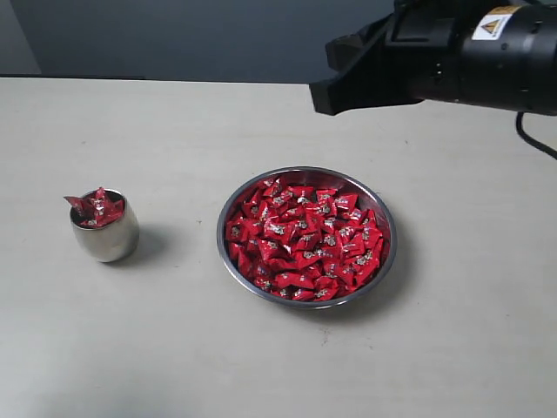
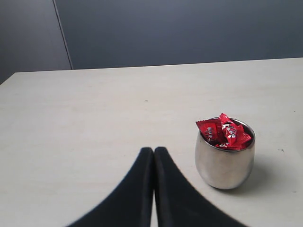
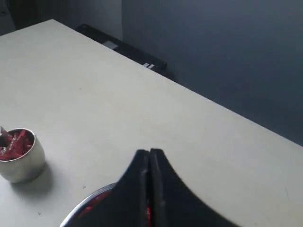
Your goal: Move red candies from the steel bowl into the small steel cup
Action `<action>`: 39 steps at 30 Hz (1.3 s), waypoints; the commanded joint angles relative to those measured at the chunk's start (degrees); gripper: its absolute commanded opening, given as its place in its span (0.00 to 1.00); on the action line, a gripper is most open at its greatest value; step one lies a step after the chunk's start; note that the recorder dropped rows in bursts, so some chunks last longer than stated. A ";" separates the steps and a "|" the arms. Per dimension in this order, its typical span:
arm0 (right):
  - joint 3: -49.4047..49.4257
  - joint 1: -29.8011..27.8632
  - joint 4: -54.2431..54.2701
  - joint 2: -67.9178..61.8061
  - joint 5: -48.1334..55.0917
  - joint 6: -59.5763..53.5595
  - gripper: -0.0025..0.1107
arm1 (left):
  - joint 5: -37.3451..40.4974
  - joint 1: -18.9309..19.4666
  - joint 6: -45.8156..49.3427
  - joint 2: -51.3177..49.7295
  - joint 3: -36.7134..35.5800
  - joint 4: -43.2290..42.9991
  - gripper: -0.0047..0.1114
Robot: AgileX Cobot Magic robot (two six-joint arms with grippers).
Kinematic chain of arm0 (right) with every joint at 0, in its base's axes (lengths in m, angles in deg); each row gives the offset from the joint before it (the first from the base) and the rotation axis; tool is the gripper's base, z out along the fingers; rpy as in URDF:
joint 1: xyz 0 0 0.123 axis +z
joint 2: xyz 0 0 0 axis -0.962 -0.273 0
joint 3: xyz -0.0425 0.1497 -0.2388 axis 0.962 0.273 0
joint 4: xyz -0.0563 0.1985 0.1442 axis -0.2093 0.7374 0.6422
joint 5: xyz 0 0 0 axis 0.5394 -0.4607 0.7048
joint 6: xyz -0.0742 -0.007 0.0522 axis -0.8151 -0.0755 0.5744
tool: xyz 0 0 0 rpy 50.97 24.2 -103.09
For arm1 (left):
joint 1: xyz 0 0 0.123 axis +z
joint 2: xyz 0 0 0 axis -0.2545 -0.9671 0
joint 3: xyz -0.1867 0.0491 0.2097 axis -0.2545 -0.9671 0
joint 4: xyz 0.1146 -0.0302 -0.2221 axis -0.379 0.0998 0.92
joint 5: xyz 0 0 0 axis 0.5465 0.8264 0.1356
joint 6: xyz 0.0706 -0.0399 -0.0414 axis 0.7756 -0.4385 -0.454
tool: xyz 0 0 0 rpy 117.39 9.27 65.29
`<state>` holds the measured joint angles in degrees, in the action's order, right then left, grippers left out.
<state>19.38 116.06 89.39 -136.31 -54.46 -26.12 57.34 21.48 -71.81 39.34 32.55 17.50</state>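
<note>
The steel bowl (image 1: 221, 228) sits right of the table's middle, heaped with red candies (image 1: 305, 239). To its left stands the small steel cup (image 1: 104, 231), with a few red candies (image 1: 97, 207) sticking out above its rim. My right arm (image 1: 435, 57) hangs high over the table behind the bowl. Its gripper (image 3: 149, 152) is shut with nothing held, above the bowl's rim (image 3: 84, 204), and the cup (image 3: 21, 163) stands off to one side. My left gripper (image 2: 154, 150) is shut and empty, well above the table and away from the cup (image 2: 224, 161). It does not show in the exterior view.
A dark wall runs behind the table's far edge. In the right wrist view a flat black strip (image 3: 123, 49) lies along that edge. A black cable (image 1: 535, 139) hangs from the right arm at the far right.
</note>
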 commanded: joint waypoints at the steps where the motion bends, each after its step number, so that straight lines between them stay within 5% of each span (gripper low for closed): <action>1: 1.00 -2.52 0.02 4.24 2.01 0.15 0.01 | -0.09 0.03 -0.14 0.26 -0.22 0.13 0.04; 24: 1.00 -4.76 -12.13 9.04 15.90 1.94 0.01 | -0.09 0.03 -0.14 0.26 -0.22 0.13 0.04; 39: 1.00 -20.28 -9.41 20.95 25.74 3.74 0.01 | -0.09 0.03 -0.14 0.26 -0.22 0.13 0.04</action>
<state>20.16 98.85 80.00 -118.04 -30.64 -22.57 57.34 21.48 -71.81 39.34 32.55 17.50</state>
